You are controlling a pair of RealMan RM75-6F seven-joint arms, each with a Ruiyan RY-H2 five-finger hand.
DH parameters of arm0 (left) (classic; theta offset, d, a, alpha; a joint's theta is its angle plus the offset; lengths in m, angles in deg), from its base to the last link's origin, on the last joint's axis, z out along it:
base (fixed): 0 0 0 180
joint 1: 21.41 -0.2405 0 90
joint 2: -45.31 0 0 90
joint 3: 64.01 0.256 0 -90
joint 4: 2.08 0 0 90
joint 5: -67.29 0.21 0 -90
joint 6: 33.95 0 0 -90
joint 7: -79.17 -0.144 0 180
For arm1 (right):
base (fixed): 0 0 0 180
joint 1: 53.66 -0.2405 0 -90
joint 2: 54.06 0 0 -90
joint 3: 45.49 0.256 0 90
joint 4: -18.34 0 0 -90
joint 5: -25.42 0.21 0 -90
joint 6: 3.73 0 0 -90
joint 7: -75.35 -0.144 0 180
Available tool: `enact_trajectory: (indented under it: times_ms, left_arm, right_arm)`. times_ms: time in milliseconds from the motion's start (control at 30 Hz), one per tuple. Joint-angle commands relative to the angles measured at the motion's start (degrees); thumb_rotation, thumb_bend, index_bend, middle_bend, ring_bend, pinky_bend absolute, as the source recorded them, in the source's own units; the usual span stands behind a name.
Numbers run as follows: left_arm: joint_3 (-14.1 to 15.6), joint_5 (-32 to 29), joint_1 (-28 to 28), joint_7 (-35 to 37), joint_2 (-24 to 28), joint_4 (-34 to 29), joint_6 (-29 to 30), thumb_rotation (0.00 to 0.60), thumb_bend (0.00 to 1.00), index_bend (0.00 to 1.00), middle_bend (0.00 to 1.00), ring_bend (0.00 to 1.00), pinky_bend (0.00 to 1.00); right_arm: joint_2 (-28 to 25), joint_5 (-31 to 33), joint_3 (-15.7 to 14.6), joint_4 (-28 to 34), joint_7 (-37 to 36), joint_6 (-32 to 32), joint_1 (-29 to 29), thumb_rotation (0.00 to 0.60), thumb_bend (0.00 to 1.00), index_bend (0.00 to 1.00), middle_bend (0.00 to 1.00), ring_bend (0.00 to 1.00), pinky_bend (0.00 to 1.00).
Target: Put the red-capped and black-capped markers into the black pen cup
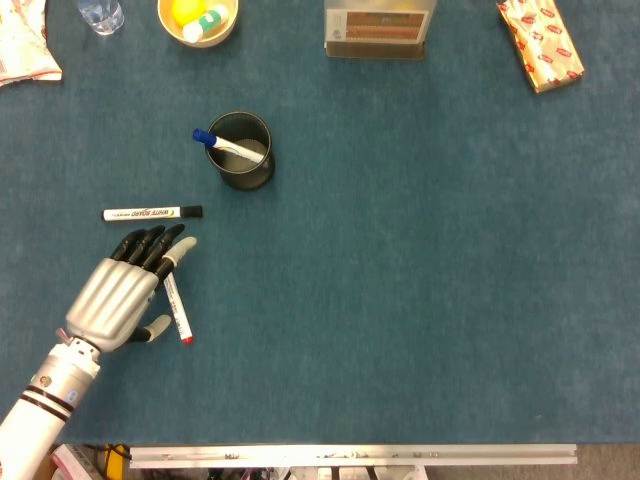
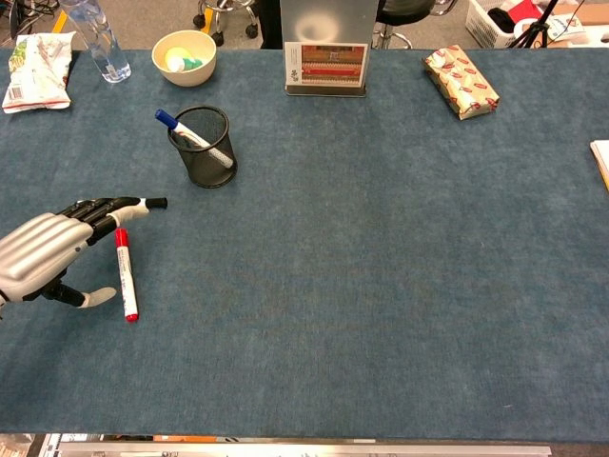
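Observation:
The red-capped marker (image 1: 177, 308) (image 2: 126, 274) lies flat on the blue table, just right of my left hand (image 1: 122, 293) (image 2: 46, 251). That hand hovers palm down with fingers spread and holds nothing. The black-capped marker (image 1: 152, 213) lies just beyond the fingertips; in the chest view the fingers hide all but its black cap (image 2: 156, 203). The black mesh pen cup (image 1: 242, 152) (image 2: 204, 149) stands farther back and to the right, with a blue-capped marker (image 1: 226, 146) (image 2: 187, 133) leaning in it. My right hand shows in neither view.
Along the far edge are a water bottle (image 1: 100, 14), a snack bag (image 1: 24, 45), a bowl (image 1: 198, 22) with yellow and green items, a sign stand (image 1: 380, 27) and a wrapped packet (image 1: 540, 42). A white object (image 2: 601, 157) pokes in at the right edge.

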Motion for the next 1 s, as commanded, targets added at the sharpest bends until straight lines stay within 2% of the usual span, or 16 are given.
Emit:
enact_trajectory:
  times_ms: [33, 1000]
  left_arm:
    - [0.28, -0.36, -0.1, -0.81, 0.57, -0.55, -0.22, 0.6, 0.23, 0.0, 0.0, 0.0, 0.09]
    - [1.45, -0.34, 1.16, -2.83, -1.67, 0.59, -3.45, 0.6, 0.22, 0.0, 0.0, 0.0, 0.09]
  right_arm:
    - [-0.03, -0.04, -0.02, 0.06, 0.01, 0.04, 0.03, 0.6, 0.0, 0.24, 0.26, 0.17, 0.41]
    - [-0.36, 0.44, 0.22, 0.23, -0.09, -0.24, 0.01, 0.6, 0.0, 0.24, 0.26, 0.17, 0.41]
